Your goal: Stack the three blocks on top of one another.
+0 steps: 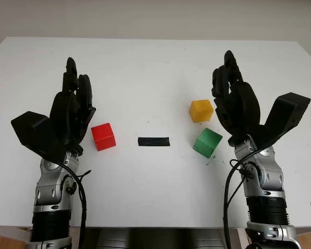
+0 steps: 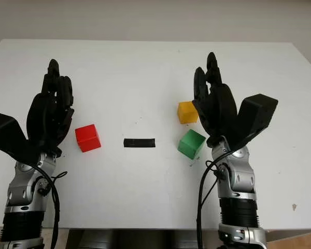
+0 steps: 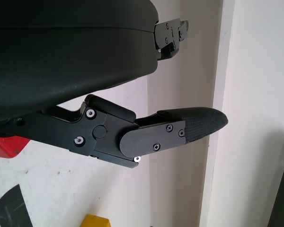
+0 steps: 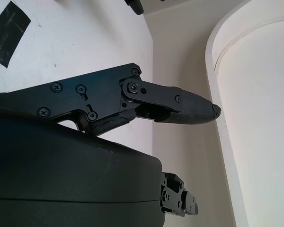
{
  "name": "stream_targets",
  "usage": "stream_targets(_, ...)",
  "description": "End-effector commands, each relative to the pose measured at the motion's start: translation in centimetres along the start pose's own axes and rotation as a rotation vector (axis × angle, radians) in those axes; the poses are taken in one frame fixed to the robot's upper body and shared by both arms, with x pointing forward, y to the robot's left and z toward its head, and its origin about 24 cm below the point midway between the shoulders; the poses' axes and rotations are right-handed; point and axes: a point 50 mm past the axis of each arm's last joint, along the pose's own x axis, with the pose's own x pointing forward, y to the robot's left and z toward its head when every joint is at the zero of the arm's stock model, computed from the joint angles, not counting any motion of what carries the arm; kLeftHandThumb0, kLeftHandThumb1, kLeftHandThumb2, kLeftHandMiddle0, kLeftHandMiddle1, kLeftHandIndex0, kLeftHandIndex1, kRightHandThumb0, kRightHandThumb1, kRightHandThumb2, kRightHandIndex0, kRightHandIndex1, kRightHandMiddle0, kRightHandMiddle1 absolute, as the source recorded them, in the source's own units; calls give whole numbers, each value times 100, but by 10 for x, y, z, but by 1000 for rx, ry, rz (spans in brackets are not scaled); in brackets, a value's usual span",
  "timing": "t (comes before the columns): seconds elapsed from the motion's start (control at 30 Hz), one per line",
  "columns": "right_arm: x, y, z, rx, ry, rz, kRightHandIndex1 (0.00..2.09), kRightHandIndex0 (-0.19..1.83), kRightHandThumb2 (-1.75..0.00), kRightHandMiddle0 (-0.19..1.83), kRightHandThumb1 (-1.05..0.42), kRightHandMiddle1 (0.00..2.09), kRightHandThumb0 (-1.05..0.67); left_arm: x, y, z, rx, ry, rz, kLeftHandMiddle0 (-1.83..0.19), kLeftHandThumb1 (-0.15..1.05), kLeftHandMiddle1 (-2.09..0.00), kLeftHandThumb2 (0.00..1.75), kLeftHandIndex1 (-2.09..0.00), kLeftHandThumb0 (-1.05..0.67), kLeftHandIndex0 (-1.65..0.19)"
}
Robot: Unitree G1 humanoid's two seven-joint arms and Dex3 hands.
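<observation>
Three blocks lie apart on the white table point(image 1: 145, 72). The red block point(image 1: 103, 136) sits left of centre, just right of my left hand point(image 1: 75, 83), which is open and raised above the table. The yellow block point(image 1: 201, 110) and the green block point(image 1: 207, 142) sit right of centre, close together, the green one nearer to me. My right hand point(image 1: 228, 78) is open and raised just to the right of those two. A corner of the red block point(image 3: 4, 146) and of the yellow block point(image 3: 95, 221) appear in the left wrist view.
A strip of black tape point(image 1: 153, 141) lies at the table's centre between the red and green blocks. It also appears in the right wrist view as black tape point(image 4: 8, 32). The table's far edge meets a pale wall.
</observation>
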Motion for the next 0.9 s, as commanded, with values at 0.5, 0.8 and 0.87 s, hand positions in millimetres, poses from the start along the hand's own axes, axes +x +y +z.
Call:
stream_targets(0.5,-5,-7,11,6,-53,-45,0,-19,-56,-19,-105,0,-67,1,-4,-1,24,9,-18,19,105,0,62,0,-73,19)
stream_targets(0.8,-5,-7,23,-68,-83,-43,2,-18,-53,-19,-105,2,-68,-7,6,20,165,-69,-11,14,105,-4,49,-4,-71,13)
stream_targets(0.87,-5,-6,23,-64,-85,-41,2,-19,-53,-19,-105,1,-68,-11,9,31,282,-90,-16,11,105,-6,42,-6,-72,11)
